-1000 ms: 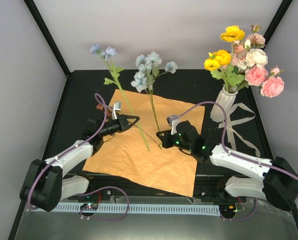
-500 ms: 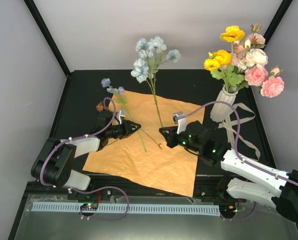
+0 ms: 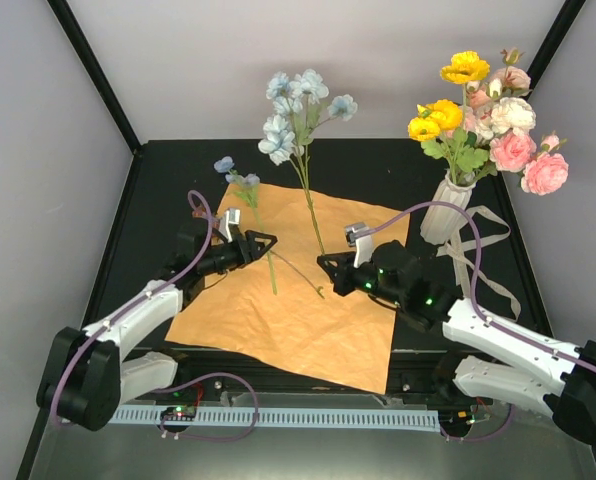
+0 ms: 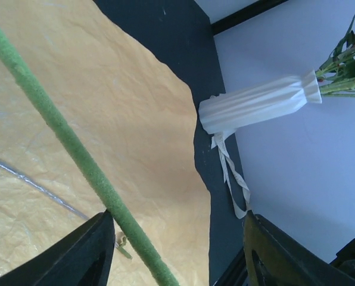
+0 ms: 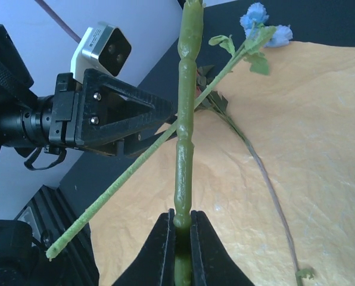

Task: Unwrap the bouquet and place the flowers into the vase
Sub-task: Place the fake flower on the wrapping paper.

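The orange wrapping paper (image 3: 288, 300) lies spread flat on the table. My right gripper (image 3: 326, 266) is shut on the thick green stem (image 5: 185, 119) of a pale blue flower spray (image 3: 298, 105) and holds it upright. My left gripper (image 3: 264, 241) is open. A thinner stem (image 4: 76, 155) of a small blue flower (image 3: 236, 172) slants between its fingers (image 4: 91, 253), close to one of them, its lower end in the air above the paper. The white ribbed vase (image 3: 446, 205) at the right holds yellow, pink and cream flowers (image 3: 488, 115). The vase (image 4: 255, 104) also shows in the left wrist view.
The cream ribbon (image 3: 473, 255) lies loose on the black table beside the vase, and shows as ribbon (image 4: 232, 176) in the left wrist view. Black frame posts (image 3: 93, 75) stand at the back corners. A thin flower stem lies on the paper.
My left gripper has opened and let go of the small blue flower, which has sunk lower. My right gripper has raised its blue spray more upright.
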Robot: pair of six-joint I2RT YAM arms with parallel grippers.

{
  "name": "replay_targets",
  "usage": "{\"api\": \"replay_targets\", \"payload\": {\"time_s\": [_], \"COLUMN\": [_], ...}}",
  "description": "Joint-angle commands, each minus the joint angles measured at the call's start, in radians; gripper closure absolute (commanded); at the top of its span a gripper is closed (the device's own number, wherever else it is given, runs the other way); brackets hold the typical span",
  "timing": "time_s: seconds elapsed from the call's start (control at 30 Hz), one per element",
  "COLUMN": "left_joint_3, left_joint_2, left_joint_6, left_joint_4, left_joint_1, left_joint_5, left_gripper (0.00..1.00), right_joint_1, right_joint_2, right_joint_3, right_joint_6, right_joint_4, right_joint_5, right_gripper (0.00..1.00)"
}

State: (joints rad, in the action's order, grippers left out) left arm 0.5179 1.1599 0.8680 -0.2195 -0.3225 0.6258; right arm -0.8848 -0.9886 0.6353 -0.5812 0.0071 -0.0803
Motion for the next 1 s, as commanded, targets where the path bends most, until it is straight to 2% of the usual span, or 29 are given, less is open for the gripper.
{"api": "replay_targets", "payload": {"time_s": [0.0, 0.23, 0.4, 0.63, 0.87, 0.97], "left_joint_3": [0.034, 0.001, -0.002, 0.020, -0.035, -0.034], "left_joint_2": [-0.066, -0.124, -0.122, -0.089, -0.169, -0.224], "left_joint_6": [-0.001, 0.013, 0.001, -0.035, 0.015, 0.049], "left_joint_4": [0.143, 0.192, 0.220, 0.267, -0.029, -0.148], "left_joint_1": [-0.006, -0.006, -0.007, -0.007, -0.009, -0.014], "left_joint_5": [-0.059, -0.072, -0.074, -0.081, 0.088, 0.161], "left_gripper": [0.38, 0.36, 0.27, 0.21, 0.31, 0.32], "right_joint_1": [0.002, 0.002, -0.001, -0.002, -0.018, -0.042], "right_joint_2": [0.027, 0.009, -0.004, -0.012, -0.045, -0.070], "right_joint_3": [0.042, 0.050, 0.059, 0.069, 0.066, 0.078], "right_joint_6": [0.008, 0.003, -0.002, 0.003, -0.005, -0.004], "right_joint_4": [0.021, 0.015, 0.016, 0.006, 0.068, 0.094], "right_joint_5": [-0.002, -0.006, -0.018, -0.018, -0.058, -0.069], "right_gripper": [0.99, 0.99, 0.99, 0.99, 0.99, 0.99]}}
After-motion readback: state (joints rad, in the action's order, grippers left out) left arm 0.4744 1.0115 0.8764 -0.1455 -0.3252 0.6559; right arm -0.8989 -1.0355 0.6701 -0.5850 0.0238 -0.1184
